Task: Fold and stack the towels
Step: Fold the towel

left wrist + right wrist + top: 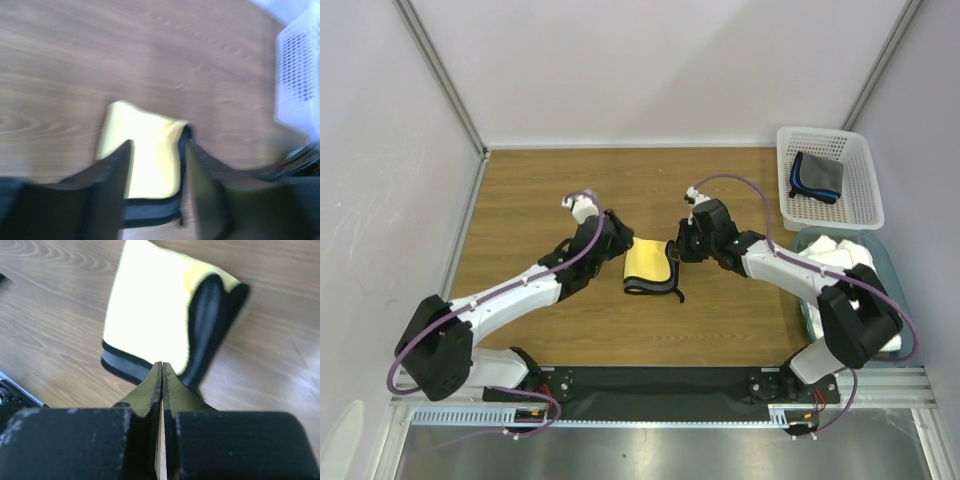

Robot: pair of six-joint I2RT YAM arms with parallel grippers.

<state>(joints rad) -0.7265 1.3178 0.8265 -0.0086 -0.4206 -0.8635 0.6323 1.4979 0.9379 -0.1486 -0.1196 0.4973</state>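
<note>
Yellow towel (647, 265): folded and lying on the wooden table (530, 195), mid-table between the two grippers.
Left gripper (618, 244): at the towel's left edge, jaws parted and clamping nothing. The wrist view shows the cloth (145, 145) between its fingers (112, 182).
Right gripper (673, 250): at the towel's far right corner, jaws pressed together. Its tip is over the dark edging; whether it touches is unclear.
Edges: dark trim runs along the near and right sides.
Room: wood shows beyond and in front of the towel. The white basket (825, 136) with the dark grey towel (817, 177) stands well apart, far right.
</note>
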